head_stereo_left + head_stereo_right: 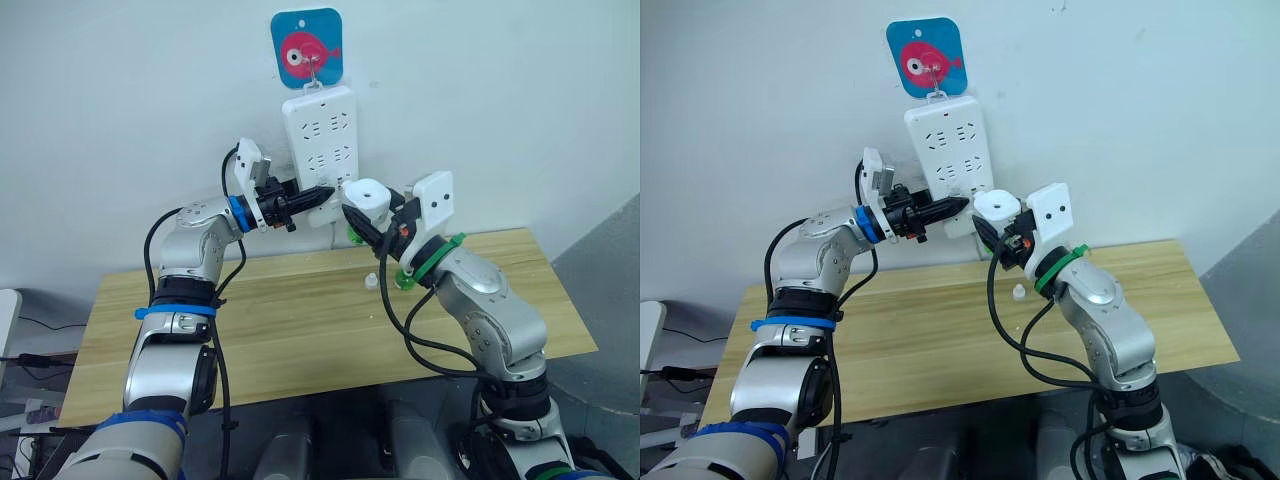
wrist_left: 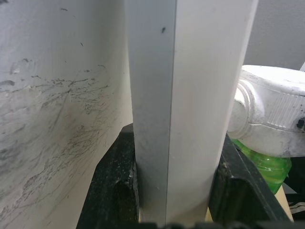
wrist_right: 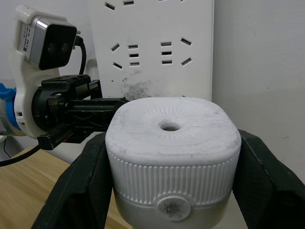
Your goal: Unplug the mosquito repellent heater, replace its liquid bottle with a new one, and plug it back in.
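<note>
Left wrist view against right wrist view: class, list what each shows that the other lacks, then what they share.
Left wrist view alone: the left end effector clamped on the edge of the power strip, the scuffed wall beside it, and a green bottle under the mosquito repellent heater.

Right wrist view alone: the strip's socket face, the heater's round vent hole, and the right end effector gripping the heater.

Shared: the heater and the power strip.
</note>
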You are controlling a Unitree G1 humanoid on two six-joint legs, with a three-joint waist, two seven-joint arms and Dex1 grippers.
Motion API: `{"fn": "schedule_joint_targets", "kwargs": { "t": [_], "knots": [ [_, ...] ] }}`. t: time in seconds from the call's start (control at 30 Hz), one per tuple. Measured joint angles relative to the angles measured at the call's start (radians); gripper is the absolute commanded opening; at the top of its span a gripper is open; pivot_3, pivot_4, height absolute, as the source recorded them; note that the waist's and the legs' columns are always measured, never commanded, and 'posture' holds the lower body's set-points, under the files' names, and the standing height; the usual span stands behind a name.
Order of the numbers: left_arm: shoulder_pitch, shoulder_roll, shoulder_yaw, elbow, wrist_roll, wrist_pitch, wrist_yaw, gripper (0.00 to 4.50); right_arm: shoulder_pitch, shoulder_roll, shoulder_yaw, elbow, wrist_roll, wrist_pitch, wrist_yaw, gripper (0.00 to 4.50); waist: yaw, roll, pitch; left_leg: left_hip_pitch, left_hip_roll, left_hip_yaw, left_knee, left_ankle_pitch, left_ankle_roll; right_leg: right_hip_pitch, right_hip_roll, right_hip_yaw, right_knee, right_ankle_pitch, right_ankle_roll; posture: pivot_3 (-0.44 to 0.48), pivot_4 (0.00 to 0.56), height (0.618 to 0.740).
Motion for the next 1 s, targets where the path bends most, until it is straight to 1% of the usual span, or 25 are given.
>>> {"fn": "schedule_joint_targets", "kwargs": {
  "t": [0.43, 0.6, 0.63, 0.7, 0.77, 0.87, 0.97, 1.0],
  "knots": [
    [-0.006, -0.009, 0.002, 0.031, 0.007, -0.041, 0.001, 1.33, -0.036, 0.059, 0.010, 0.056, -0.046, -0.045, -0.063, 2.97, 0.000, 0.000, 0.000, 0.000, 0.000, 0.001, 0.000, 0.000, 0.000, 0.000, 0.000, 0.000, 0.001, 0.000, 0.000, -0.179, 0.240, 0.740],
    [-0.006, -0.011, 0.003, 0.032, 0.015, -0.043, 0.002, 1.33, -0.049, 0.050, 0.048, 0.086, -0.097, -0.084, -0.063, 2.97, -0.001, 0.000, 0.000, 0.000, 0.000, 0.001, 0.000, 0.000, 0.000, -0.001, 0.000, 0.000, 0.001, 0.000, 0.000, -0.173, 0.240, 0.740],
    [-0.006, -0.011, 0.004, 0.033, 0.020, -0.041, 0.006, 1.33, -0.059, 0.025, 0.096, 0.117, -0.155, -0.134, -0.062, 2.97, -0.001, 0.000, 0.000, 0.001, 0.000, 0.002, 0.000, 0.000, 0.000, -0.001, 0.000, 0.000, 0.002, 0.000, 0.000, -0.173, 0.240, 0.740],
    [-0.005, -0.011, 0.007, 0.034, 0.024, -0.040, 0.014, 1.33, -0.063, 0.013, 0.123, 0.150, -0.196, -0.180, -0.062, 2.97, -0.001, 0.000, 0.000, 0.002, 0.000, 0.003, 0.000, 0.000, -0.001, -0.001, 0.000, 0.000, 0.003, 0.000, 0.000, -0.170, 0.240, 0.740],
    [-0.005, -0.011, 0.010, 0.034, 0.026, -0.037, 0.019, 1.33, -0.062, 0.029, 0.122, 0.171, -0.200, -0.196, -0.066, 2.97, -0.001, 0.000, 0.000, 0.002, 0.001, 0.003, 0.000, 0.001, -0.001, -0.001, 0.001, 0.000, 0.003, 0.000, -0.001, -0.169, 0.243, 0.740],
    [-0.004, -0.009, 0.013, 0.035, 0.036, -0.037, 0.024, 1.33, -0.062, 0.134, 0.063, 0.195, -0.151, -0.167, -0.090, 2.97, -0.001, 0.000, 0.000, 0.002, 0.005, 0.003, 0.000, 0.001, -0.002, 0.000, 0.004, 0.001, 0.003, 0.002, -0.003, -0.170, 0.243, 0.740],
    [-0.004, -0.009, 0.016, 0.035, 0.038, -0.035, 0.025, 1.33, -0.068, 0.137, 0.056, 0.206, -0.149, -0.156, -0.089, 2.97, -0.001, 0.000, 0.000, 0.003, 0.008, 0.004, 0.001, 0.002, -0.003, 0.000, 0.009, 0.001, 0.003, 0.003, -0.005, -0.170, 0.241, 0.740],
    [-0.004, -0.009, 0.018, 0.035, 0.039, -0.034, 0.026, 1.33, -0.075, 0.119, 0.070, 0.214, -0.165, -0.165, -0.084, 2.97, -0.001, 0.000, 0.000, 0.003, 0.009, 0.004, 0.001, 0.002, -0.004, 0.000, 0.010, 0.001, 0.003, 0.004, -0.005, -0.170, 0.241, 0.740]
  ]
}}
